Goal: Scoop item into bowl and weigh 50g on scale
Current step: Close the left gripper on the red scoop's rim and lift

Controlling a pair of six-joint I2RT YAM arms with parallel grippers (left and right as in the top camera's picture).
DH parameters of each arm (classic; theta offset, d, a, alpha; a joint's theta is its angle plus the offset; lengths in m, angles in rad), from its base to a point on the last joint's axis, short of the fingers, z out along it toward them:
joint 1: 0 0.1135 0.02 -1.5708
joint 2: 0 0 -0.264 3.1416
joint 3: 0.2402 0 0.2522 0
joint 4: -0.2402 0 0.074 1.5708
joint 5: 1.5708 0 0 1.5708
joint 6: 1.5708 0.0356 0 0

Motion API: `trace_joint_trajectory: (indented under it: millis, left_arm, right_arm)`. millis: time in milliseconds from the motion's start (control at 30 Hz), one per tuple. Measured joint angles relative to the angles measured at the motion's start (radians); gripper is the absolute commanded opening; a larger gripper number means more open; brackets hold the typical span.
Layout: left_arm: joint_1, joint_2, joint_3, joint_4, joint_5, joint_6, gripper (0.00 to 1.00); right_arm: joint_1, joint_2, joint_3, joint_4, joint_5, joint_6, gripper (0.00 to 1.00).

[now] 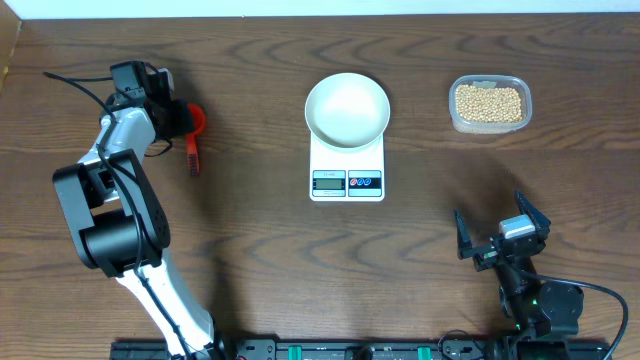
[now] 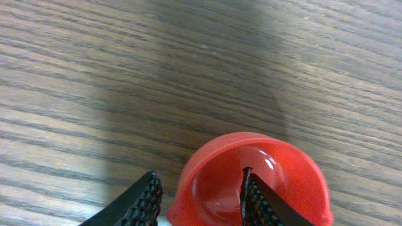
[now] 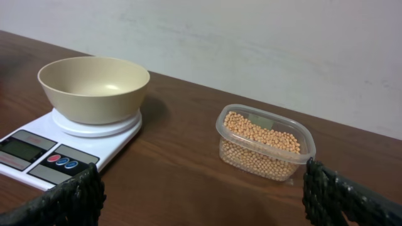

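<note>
Task barely begun: bowl [image 1: 347, 106] sits empty on scale [image 1: 346, 162] at tabletop centre, beans [image 1: 488, 103] all in clear tub [image 1: 455, 120] alongside, left gripper [image 2: 198, 177] jaws parted astride red scoop [image 2: 289, 179] rim, unclamped, right gripper [image 3: 201, 169] jaws spread wide, holding nothing

A: What stands between the right gripper [image 1: 500, 232] and the tub [image 1: 489, 104]?
B: Only bare table [image 1: 420, 205]; its jaws are spread wide.
A: From the tub across to the bowl [image 1: 347, 108]?
B: A strip of bare wood, then the bowl's wall, raised on the scale [image 1: 347, 184], higher than the tub's rim.
A: And on the left?
B: The left gripper [image 2: 200, 199] straddles the red scoop [image 2: 289, 182]'s wall, one finger inside the cup, one outside; bare wood runs from there to the scale
</note>
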Motion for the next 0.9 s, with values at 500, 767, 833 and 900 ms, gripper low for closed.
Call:
trace_joint_trajectory:
  millis: [500,767,833,900]
  left_arm:
    - [0.0,0.0,0.0,0.007,-0.036,-0.109,0.23]
    - [0.0,0.004,-0.001,0.021,-0.036,-0.125,0.2]
    - [0.0,0.018,-0.001,0.021,-0.036,-0.138,0.19]
    - [0.0,0.027,-0.001,0.028,-0.037,-0.146,0.19]
  right_arm:
    - [0.0,0.0,0.0,0.0,0.0,0.0,0.99]
    - [0.0,0.0,0.0,0.0,0.0,0.0,0.99]
    - [0.0,0.0,0.0,0.0,0.0,0.0,0.99]
    - [0.0,0.0,0.0,0.0,0.0,0.0,0.99]
